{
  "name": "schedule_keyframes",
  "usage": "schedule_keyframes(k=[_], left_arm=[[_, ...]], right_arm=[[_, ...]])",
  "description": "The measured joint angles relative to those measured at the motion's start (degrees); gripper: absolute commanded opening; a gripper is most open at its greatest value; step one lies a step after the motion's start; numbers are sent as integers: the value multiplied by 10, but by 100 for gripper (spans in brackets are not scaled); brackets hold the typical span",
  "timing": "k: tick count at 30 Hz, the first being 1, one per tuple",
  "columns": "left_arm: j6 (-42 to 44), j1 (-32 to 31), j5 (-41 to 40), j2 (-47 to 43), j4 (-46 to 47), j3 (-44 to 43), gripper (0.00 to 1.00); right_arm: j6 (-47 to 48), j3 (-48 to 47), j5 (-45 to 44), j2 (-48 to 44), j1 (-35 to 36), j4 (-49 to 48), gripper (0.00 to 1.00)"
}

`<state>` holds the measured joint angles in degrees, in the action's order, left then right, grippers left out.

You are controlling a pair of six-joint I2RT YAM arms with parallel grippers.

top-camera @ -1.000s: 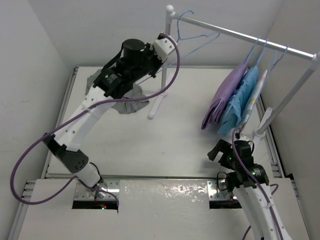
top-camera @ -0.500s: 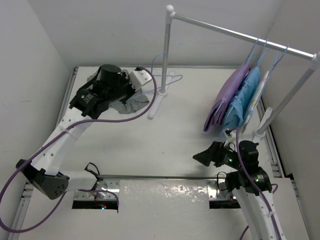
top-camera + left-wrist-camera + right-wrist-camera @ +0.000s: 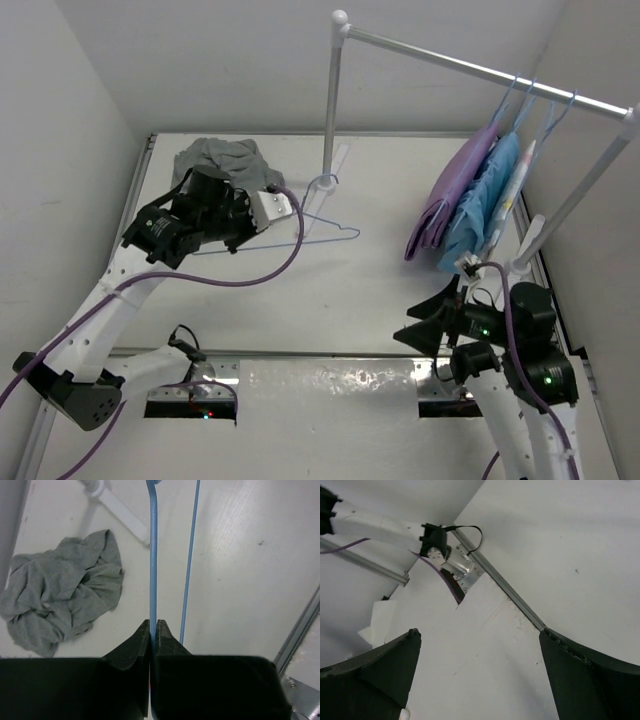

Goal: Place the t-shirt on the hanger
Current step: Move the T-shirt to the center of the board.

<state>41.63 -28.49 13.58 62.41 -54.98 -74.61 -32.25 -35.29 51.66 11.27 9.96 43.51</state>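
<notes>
The grey t-shirt (image 3: 215, 158) lies crumpled at the table's back left, and the left wrist view has it (image 3: 65, 600) to the left of the fingers. My left gripper (image 3: 283, 214) is shut on one wire of the light-blue hanger (image 3: 320, 241), holding it well above the table just in front of the t-shirt. In the left wrist view the gripped hanger wire (image 3: 153, 555) runs straight up from the left gripper (image 3: 153, 625), a second wire beside it. My right gripper (image 3: 425, 318) stands open and empty near the table's front right; the right gripper (image 3: 479, 632) faces bare table.
A white clothes rack has its post (image 3: 330, 100) behind the table's middle and its foot (image 3: 107, 500) close to the hanger's top. A purple garment (image 3: 450, 195) and a light-blue garment (image 3: 485, 200) hang on it at the right. A metal rail (image 3: 510, 592) runs along the near edge.
My left arm has carried the hanger off the rack's bar and down toward the table in front of the t-shirt. The right gripper has swung out to the left, still open.
</notes>
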Motion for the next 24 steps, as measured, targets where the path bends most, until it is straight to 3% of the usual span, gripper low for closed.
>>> schedule_keyframes(k=[6, 9, 14, 24], left_arm=[[43, 0, 102, -3, -42, 0, 0], [71, 0, 148, -16, -66, 0, 0], [99, 0, 234, -46, -96, -11, 0], [121, 0, 359, -49, -118, -79, 0]], right_arm=[[28, -128, 54, -10, -17, 35, 99], [57, -235, 82, 17, -43, 55, 99], [113, -395, 88, 91, -74, 35, 86], [90, -401, 80, 244, -158, -83, 86]])
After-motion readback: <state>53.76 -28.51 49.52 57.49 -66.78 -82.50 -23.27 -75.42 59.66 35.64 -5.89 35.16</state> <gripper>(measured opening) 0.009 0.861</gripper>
